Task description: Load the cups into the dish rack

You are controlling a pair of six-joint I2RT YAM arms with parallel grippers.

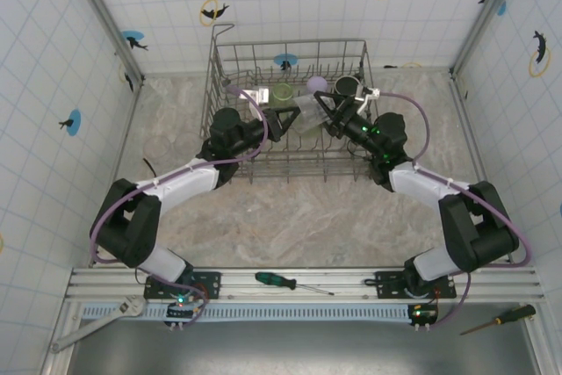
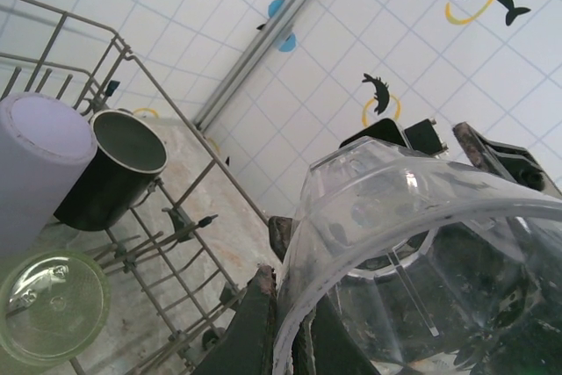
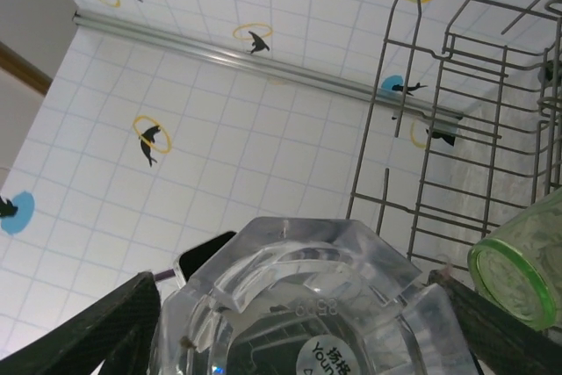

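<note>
The left tool [image 2: 290, 322] is pinched tight on the rim wall of 1 clear cup [image 2: 413, 243]. The right tool [image 3: 294, 305] meets it from the other end, its 2 fingers [image 3: 114, 327] spread wide on either side of the cup's base. I cannot tell whether they press it. The cup lies on its side between the 2 tools, over the rack [image 1: 263, 169] on the table [image 1: 290, 217]. Beyond the left tool stands a green cup [image 1: 281, 92]. A lilac cup [image 1: 316, 85] is beyond the gap between the tools, and a black mug [image 1: 347, 85] is beyond the right tool. All 3 are in the rack's far row. The rack's wire wall rises close beside the right tool.
</note>
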